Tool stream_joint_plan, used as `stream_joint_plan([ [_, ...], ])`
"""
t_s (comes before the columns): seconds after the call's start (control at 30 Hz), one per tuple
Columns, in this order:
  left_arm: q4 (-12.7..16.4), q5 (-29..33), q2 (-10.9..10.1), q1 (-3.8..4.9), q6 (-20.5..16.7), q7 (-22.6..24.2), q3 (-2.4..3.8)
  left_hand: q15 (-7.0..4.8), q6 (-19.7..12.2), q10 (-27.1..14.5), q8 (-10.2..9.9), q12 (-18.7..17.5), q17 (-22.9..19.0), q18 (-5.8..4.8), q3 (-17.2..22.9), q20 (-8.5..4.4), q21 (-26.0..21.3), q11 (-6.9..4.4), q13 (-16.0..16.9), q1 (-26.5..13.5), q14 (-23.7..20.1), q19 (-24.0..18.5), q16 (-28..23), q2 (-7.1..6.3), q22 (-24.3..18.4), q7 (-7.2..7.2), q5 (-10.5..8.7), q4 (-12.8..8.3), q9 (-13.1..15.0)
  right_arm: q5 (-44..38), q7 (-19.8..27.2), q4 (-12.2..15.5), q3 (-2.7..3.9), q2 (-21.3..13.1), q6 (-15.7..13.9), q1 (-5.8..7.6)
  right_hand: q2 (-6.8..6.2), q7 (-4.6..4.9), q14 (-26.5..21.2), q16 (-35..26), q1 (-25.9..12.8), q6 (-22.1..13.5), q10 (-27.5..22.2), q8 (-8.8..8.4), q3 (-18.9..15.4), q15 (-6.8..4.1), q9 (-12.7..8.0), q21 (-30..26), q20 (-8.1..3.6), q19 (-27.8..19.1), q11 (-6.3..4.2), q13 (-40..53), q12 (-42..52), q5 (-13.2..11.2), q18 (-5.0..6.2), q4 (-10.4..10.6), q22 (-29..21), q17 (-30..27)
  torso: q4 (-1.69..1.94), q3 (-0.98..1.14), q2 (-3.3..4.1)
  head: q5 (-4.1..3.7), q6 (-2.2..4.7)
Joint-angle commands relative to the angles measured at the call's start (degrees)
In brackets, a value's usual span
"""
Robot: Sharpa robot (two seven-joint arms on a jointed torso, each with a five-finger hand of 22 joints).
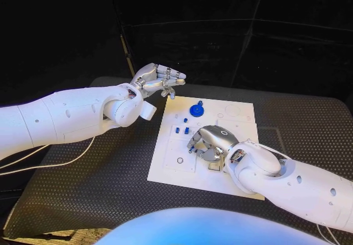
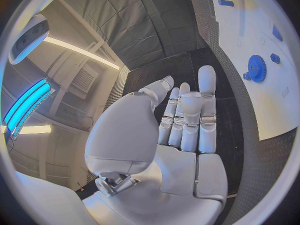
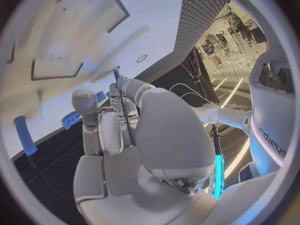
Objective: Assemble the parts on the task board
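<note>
Board was seen mid tabletop, w/ blue gear at its far end. Left hand was held off far-left corner, fingers apart, nothing gripped. Right hand was lowered over board centre; grip couldn't be told.

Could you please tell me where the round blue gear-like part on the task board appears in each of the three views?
Head view: the round blue part sits near the task board's far edge, just right of the left hand.
Left wrist view: it lies on the board, to the right of the fingertips.
Right wrist view: it is partly visible, left of the fingers.
Shared landmark: the white task board.
</note>
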Motion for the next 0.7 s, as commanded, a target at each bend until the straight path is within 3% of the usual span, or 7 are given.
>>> stream_joint_plan([
  [0.03, 0.00, 0.28, 0.10, 0.10, 0.57, 0.58, 0.05, 0.09, -0.50, -0.43, 0.29, 0.36, -0.05, 0.76, -0.42, 0.11, -0.32, 0.15, 0.08, -0.02, -0.28, -0.41, -0.27, 0.68, -0.05, 0.07, -0.23, 0.00, -0.03, -0.59, 0.57, -0.05, -0.06, 0.13, 1.28, -0.16, 0.09, 0.16, 2.74, 0.27, -0.56, 0.13, 0.79, -0.33, -0.07, -0.31, -0.05, 0.19, 0.19, -0.30, -0.37, 0.04, 0.12, 0.36, -0.60, -0.25, -0.05, -0.03, 0.00, 0.02, 0.02, 0.10, -0.15],
  [0.7, -0.08, 0.28, 0.22, 0.10, 0.70, 0.50, 0.05, 0.09, -0.50, -0.43, 0.29, 0.36, -0.05, 0.76, -0.42, 0.11, -0.32, 0.15, 0.08, -0.02, -0.28, -0.41, -0.27, 0.68, -0.05, 0.07, -0.23, 0.00, -0.03, -1.76, 0.42, -1.00, -0.11, 0.99, 1.08, -0.71, 0.15, 0.17, 2.73, 0.26, -0.65, 0.07, 0.72, -0.39, -0.04, -0.29, -0.07, 0.13, 0.21, -0.41, -0.36, 0.04, 0.06, 0.38, -0.57, -0.29, -0.20, -0.05, 0.03, 0.00, 0.06, 0.54, -0.77],
])
